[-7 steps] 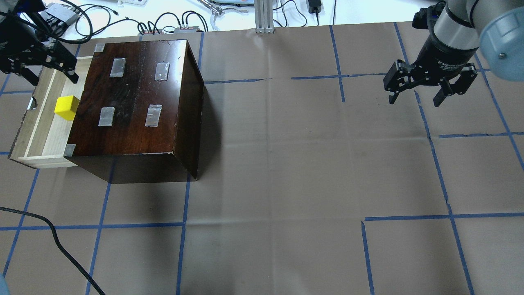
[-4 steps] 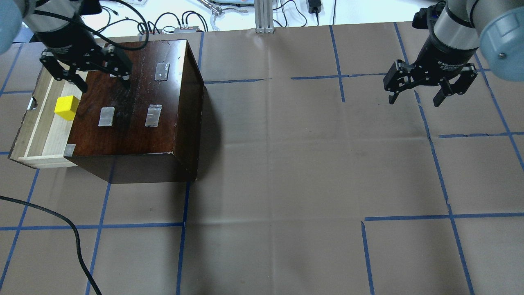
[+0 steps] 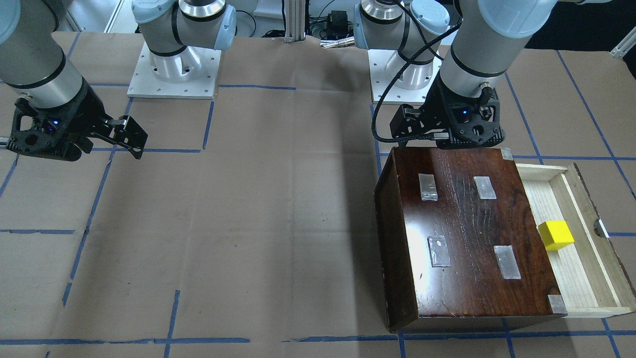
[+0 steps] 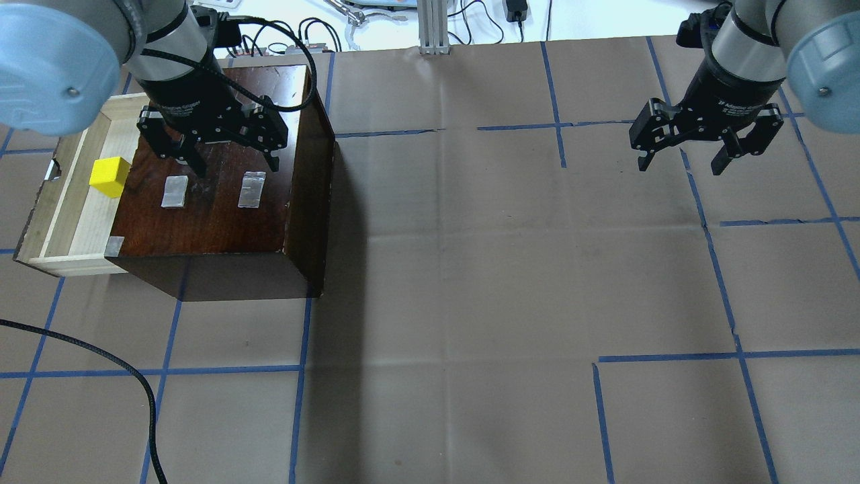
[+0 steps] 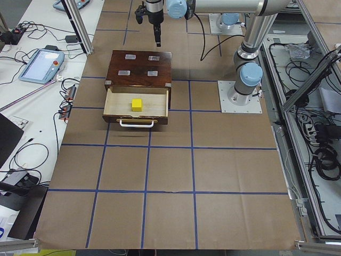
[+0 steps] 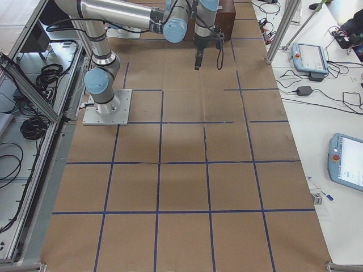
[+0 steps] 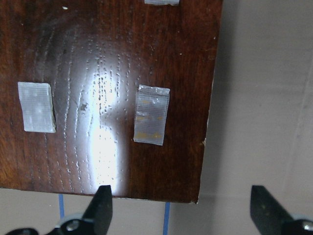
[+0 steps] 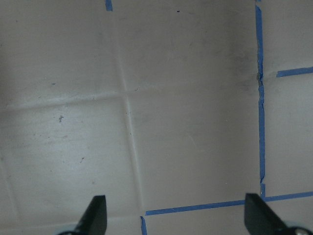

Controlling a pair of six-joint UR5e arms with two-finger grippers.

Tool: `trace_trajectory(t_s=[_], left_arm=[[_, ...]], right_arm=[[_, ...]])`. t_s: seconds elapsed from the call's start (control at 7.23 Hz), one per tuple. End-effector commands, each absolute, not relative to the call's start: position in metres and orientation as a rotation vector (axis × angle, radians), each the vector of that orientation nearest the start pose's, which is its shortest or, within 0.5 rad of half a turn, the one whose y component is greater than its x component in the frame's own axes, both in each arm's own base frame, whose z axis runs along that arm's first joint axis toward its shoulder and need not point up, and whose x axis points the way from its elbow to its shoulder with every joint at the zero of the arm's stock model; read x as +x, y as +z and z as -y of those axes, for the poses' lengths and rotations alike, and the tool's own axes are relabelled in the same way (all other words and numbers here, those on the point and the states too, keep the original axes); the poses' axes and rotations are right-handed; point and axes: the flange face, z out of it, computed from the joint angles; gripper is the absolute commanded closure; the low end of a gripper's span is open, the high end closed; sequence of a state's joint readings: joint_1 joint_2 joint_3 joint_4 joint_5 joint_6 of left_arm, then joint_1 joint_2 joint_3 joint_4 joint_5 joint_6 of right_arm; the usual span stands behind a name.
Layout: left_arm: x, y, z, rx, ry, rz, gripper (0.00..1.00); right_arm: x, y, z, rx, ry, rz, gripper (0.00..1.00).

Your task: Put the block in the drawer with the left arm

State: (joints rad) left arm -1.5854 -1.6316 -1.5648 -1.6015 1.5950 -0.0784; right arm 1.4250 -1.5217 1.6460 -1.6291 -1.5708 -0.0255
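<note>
The yellow block (image 4: pixel 109 177) lies in the pulled-out drawer (image 4: pixel 74 222) on the left side of the dark brown box (image 4: pixel 215 208); it also shows in the front-facing view (image 3: pixel 555 234) and the exterior left view (image 5: pixel 137 104). My left gripper (image 4: pixel 235 165) is open and empty. It hangs above the box's tape-patched top (image 7: pixel 98 73), to the right of the block and apart from it. My right gripper (image 4: pixel 680 165) is open and empty above bare table paper at the far right.
A black braided cable (image 4: pixel 101 363) trails over the table's front left. Cables (image 4: pixel 282 33) and an aluminium post (image 4: pixel 433 27) line the far edge. The drawer's front has a metal handle (image 5: pixel 136 124). Blue tape lines cross the brown paper.
My left arm has swung from over the drawer's far end rightwards to above the box top, gripper still open. The block stays in the drawer. The right arm has not moved.
</note>
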Motion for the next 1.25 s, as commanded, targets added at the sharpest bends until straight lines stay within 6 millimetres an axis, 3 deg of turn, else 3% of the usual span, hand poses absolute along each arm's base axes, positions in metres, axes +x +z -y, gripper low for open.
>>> trace_trajectory(t_s=[0.0, 0.55, 0.83, 1.11], left_arm=[[-0.138, 0.447, 0.475, -0.129, 0.121, -3.103, 0.01], [-0.132, 0.468, 0.482, -0.138, 0.0, -3.105, 0.01], [-0.131, 0.459, 0.494, -0.148, -0.021, -3.106, 0.01], [-0.129, 0.465, 0.492, -0.148, -0.041, -3.101, 0.01]], right_arm=[[0.059, 0.433, 0.517, 0.187, 0.101, -3.129, 0.0], [0.059, 0.432, 0.517, 0.187, 0.103, -3.129, 0.0], [0.059, 0.432, 0.517, 0.187, 0.103, -3.129, 0.0], [0.059, 0.432, 0.517, 0.187, 0.103, -3.129, 0.0]])
